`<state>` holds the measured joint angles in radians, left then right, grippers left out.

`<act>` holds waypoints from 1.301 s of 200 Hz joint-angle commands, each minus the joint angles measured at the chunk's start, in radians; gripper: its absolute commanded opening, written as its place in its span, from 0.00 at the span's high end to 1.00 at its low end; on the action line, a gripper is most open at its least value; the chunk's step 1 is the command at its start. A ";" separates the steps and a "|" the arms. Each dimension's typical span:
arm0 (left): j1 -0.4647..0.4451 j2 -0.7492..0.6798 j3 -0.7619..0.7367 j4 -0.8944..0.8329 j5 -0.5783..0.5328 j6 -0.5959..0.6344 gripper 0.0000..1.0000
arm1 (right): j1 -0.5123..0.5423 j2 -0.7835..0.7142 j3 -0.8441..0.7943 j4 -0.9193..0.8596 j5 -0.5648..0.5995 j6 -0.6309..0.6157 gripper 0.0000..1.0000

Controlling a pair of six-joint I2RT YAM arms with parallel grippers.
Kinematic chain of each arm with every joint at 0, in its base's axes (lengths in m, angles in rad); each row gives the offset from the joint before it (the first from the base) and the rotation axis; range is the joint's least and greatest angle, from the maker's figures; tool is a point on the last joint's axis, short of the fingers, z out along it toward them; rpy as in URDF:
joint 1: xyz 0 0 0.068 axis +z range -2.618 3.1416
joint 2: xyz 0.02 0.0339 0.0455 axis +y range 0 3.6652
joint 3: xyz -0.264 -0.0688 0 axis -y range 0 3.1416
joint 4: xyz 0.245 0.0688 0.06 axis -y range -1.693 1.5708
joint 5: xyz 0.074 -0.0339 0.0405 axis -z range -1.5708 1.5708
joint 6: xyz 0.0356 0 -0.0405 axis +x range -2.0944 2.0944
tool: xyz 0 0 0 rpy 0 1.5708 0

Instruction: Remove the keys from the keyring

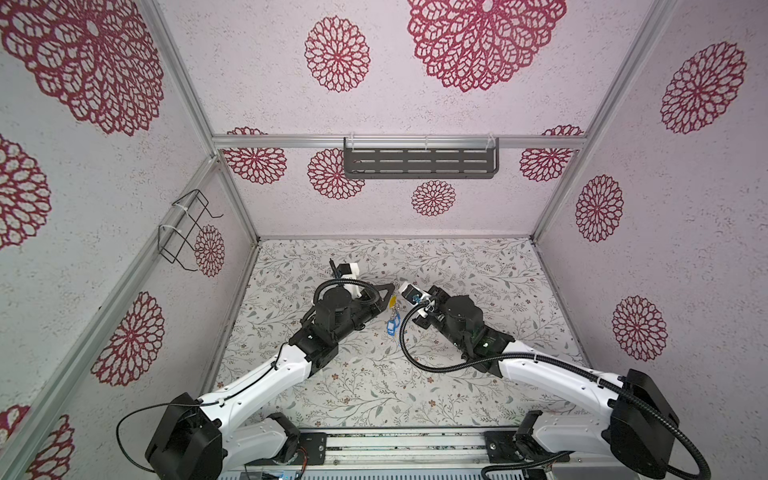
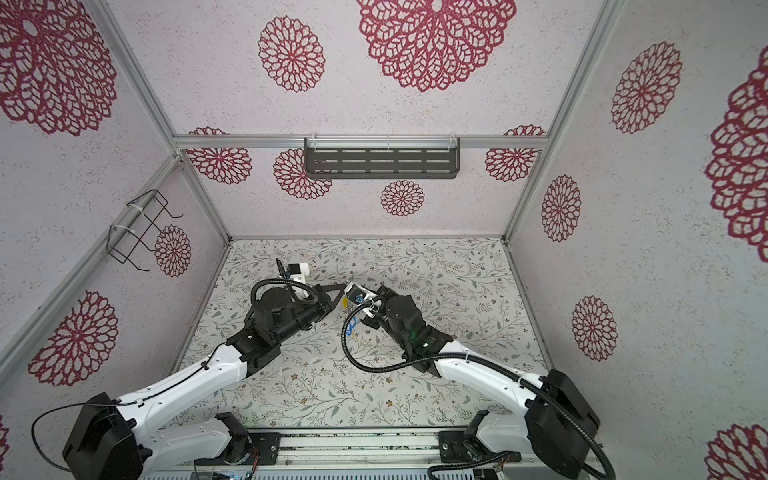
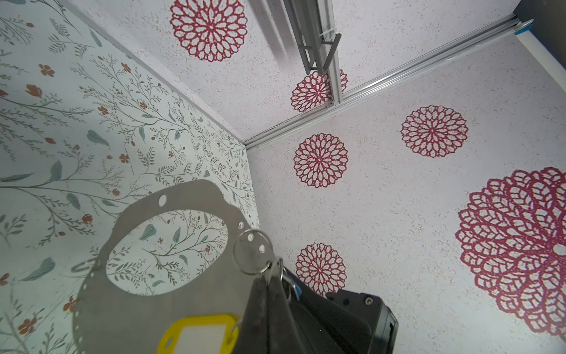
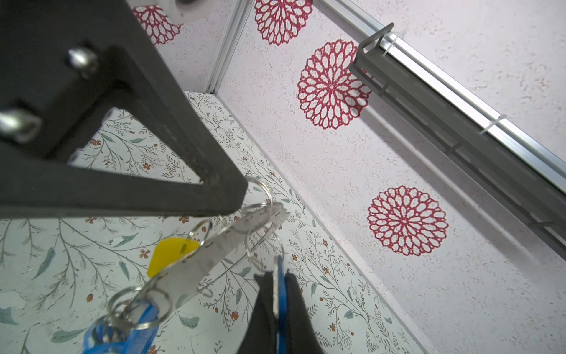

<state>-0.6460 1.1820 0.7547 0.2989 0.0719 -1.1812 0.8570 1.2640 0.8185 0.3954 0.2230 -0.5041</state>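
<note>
The keyring [image 3: 196, 193], a flat grey hoop with small holes, hangs above the table from my left gripper [image 3: 273, 277]. That gripper is shut on a thin silver loop [image 3: 258, 272] at the hoop's rim. In the right wrist view the keyring [image 4: 211, 248] shows edge-on. A yellow key tag [image 3: 199, 334] lies against the hoop. My right gripper [image 4: 279, 275] is shut on a blue key tag [image 4: 280, 285], whose loop still links to the hoop. More blue keys [image 4: 137, 331] dangle lower. In both top views the yellow tag [image 1: 392, 302] and blue tags [image 1: 392, 326] hang between the two wrists.
A grey slotted shelf [image 1: 419, 162] is fixed to the back wall. A black wire rack [image 1: 187, 228] hangs on the left wall. The floral table [image 1: 374, 382] lies below both arms.
</note>
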 commanded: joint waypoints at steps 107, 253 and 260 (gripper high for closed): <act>0.080 -0.004 -0.061 0.095 -0.068 -0.052 1.00 | -0.200 0.045 0.280 -0.225 0.044 0.087 1.00; 0.019 0.210 0.021 0.191 0.124 0.011 1.00 | -0.218 0.051 0.553 -0.439 -0.236 0.243 1.00; 0.019 0.220 0.024 0.199 0.131 0.007 1.00 | -0.215 0.048 0.558 -0.443 -0.247 0.239 1.00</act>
<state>-0.6243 1.3521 0.7883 0.5705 0.1726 -1.1797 0.6804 1.3758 1.2819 -0.1776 -0.0669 -0.3126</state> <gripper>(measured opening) 0.045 0.067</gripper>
